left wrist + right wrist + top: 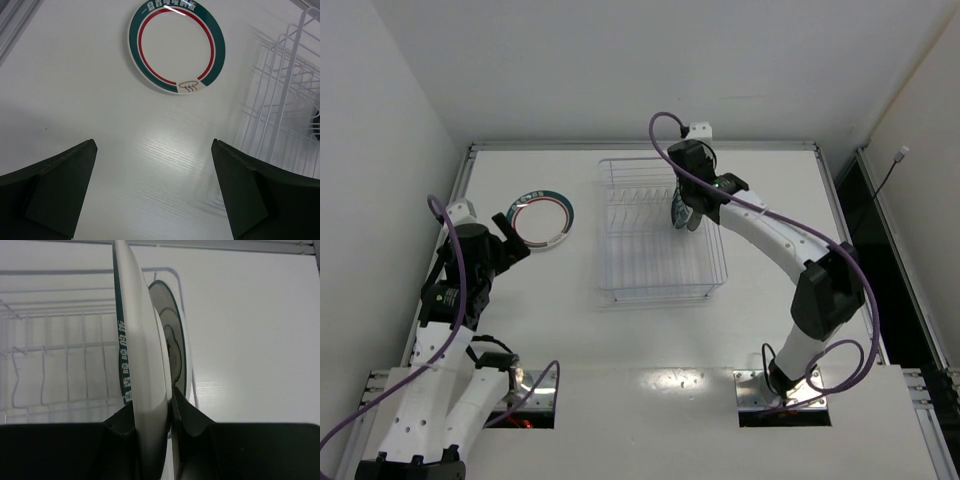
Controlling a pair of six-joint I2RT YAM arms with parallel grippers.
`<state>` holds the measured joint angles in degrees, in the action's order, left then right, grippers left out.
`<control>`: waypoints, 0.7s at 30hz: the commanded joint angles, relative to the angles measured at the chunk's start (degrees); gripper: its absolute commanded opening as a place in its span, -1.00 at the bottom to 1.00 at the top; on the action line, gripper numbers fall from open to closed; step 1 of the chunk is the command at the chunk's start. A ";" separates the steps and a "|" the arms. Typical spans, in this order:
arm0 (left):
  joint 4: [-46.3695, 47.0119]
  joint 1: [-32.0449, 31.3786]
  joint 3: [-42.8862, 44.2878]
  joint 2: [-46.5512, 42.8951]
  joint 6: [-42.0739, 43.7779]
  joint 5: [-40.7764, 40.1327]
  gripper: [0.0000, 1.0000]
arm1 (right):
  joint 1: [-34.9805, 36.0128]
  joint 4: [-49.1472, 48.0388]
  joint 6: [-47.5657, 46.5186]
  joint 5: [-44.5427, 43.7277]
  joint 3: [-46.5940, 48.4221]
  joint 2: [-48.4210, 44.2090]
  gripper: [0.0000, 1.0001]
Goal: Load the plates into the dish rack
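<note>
My right gripper (152, 405) is shut on a white plate with a dark green rim (142, 360). It holds the plate upright and edge-on over the clear dish rack (660, 265). Close behind it a second plate with a teal edge (176, 350) stands upright in the rack, and its teal pattern (677, 214) shows beside the right gripper (687, 212) in the top view. Another white plate with a green rim and red ring (542, 220) lies flat on the table to the left of the rack. My left gripper (154, 146) is open and empty, just short of that plate (176, 47).
The rack's thin tines (65, 345) stand in rows to the left of the held plate. Its wall (285, 100) lies to the right of my left gripper. A raised rail (640, 146) borders the far table edge.
</note>
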<state>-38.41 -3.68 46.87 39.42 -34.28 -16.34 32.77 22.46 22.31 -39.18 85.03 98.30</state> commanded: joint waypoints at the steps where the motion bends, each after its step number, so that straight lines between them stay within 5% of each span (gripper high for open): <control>1: 1.68 -0.45 0.50 -0.13 0.88 -0.80 0.98 | 0.36 -5.14 1.51 2.70 -1.01 0.31 -1.00; 17: 1.68 -0.45 0.50 0.40 0.88 -0.80 0.98 | -0.17 -0.13 3.27 9.21 1.98 9.36 -0.99; 21: 1.68 -0.45 0.50 0.92 0.88 -0.80 0.98 | -0.17 0.92 3.27 9.91 2.50 9.36 -0.61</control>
<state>-38.41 -3.68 46.87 40.10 -34.26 -16.36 32.34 22.70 25.08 -30.92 84.95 107.74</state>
